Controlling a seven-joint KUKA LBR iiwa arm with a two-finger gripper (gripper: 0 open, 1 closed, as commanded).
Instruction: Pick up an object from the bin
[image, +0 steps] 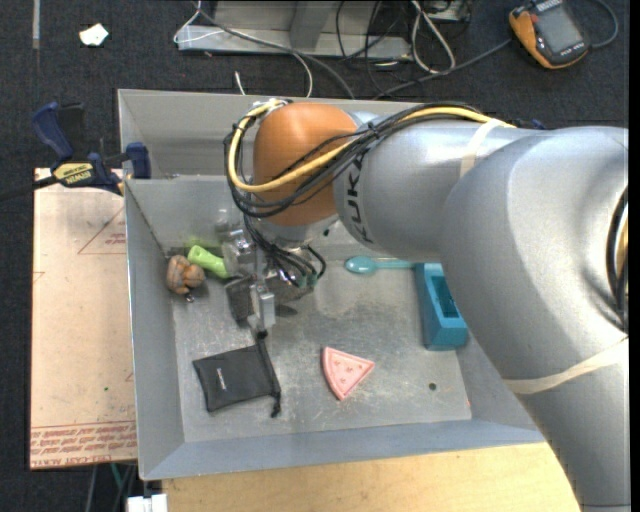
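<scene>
Dark carpet, loose cables at the far side; grey metal bin (400, 395) with a scuffed floor. Gripper (256, 308) sits low at the bin's left-centre; open or closed, cannot tell. Black drawstring pouch (234, 381) lies flat just in front of it, toward the front-left corner. Count: one pouch, one pink pizza-slice wedge (346, 372), one blue block (441, 308), one teal spoon (366, 265), one green piece (206, 258), one brown lump (185, 273).
</scene>
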